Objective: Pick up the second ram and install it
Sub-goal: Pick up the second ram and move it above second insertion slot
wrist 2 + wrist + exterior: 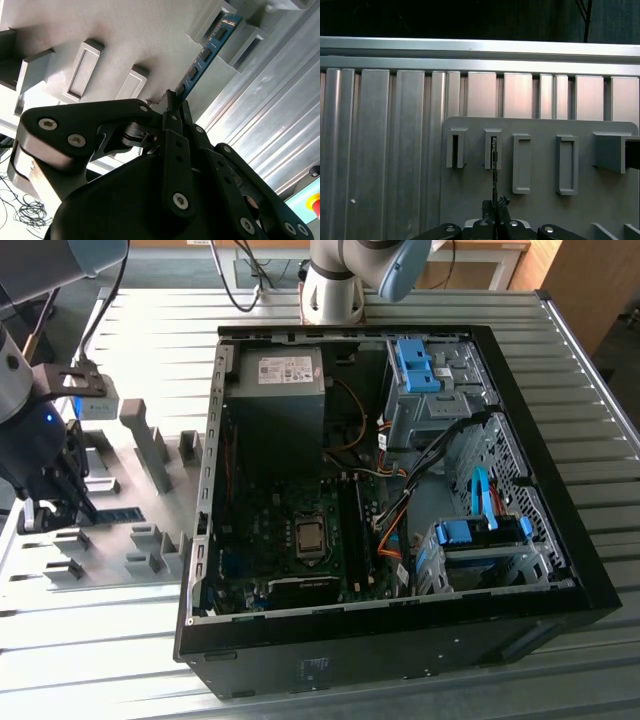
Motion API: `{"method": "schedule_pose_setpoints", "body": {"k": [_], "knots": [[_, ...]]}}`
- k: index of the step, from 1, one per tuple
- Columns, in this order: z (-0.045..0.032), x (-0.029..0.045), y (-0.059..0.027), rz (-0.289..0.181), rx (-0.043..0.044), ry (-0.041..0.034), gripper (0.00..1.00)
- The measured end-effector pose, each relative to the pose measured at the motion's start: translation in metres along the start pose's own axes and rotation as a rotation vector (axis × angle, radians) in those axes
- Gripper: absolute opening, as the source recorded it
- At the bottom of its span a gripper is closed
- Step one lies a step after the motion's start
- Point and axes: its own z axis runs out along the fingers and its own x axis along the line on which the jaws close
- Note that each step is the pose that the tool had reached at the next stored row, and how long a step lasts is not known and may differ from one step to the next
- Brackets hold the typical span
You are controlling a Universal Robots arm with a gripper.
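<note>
Lying open on its side on the ribbed aluminium worktop [120,660], a computer case [400,645] shows its motherboard [270,540] face-up at the centre of the exterior view. At about nine o'clock of that view sits a grey fixture plate [150,502] studded with cradle blocks [521,163]. Over its far side hangs the black gripper [62,502], well apart from the case.

In both wrist views the jaws stand almost fully closed, pinching one end of the second ram [207,50]. The blue-green stick stands on edge, and its far end hangs free above the plate.

The hold looks to be near the stick's end rather than its middle, so the free length is likely to lever and sag. A clean carry calls for a slow, straight move, clear of the cradle blocks. The board should stay upright and level so its far end cannot snag or twist in the jaws. The grip should be firm enough to stop slipping, but light on a thin board.
</note>
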Motion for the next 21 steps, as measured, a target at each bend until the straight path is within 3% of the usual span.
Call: {"method": "schedule_pose_setpoints", "body": {"k": [12, 21], "knots": [[-0.0072, -0.0001, 0.0001, 0.0, -0.0001, 0.0001, 0.14], [-0.0173, -0.0002, 0.0002, 0.0, 0.0, 0.0001, 0.14]]}}
